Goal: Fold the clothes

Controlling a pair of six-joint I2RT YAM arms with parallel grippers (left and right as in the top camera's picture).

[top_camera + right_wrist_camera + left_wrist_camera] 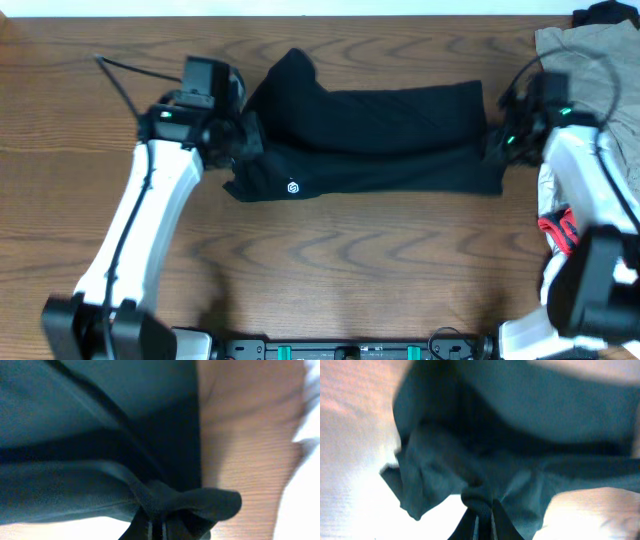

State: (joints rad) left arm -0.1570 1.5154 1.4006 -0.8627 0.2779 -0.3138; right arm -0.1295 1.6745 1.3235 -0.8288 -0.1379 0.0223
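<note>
– Gripping both ends yet?
– Yes: left claw (246, 140) and right claw (497, 142) each pinched shut on the clothes (380, 135), stretched across the table's (350, 270) far middle. First fold starting, I judge. Next I'd lift both ends level and carry them over together.

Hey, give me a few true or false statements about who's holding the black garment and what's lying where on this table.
The left gripper is shut on the black garment. True.
The right gripper hangs open, holding nothing. False: it is shut on the garment's other end.
The white logo lies near the right gripper's end. False: it lies near the left gripper's end.
A beige garment lies at the overhead view's top right. True.
</note>
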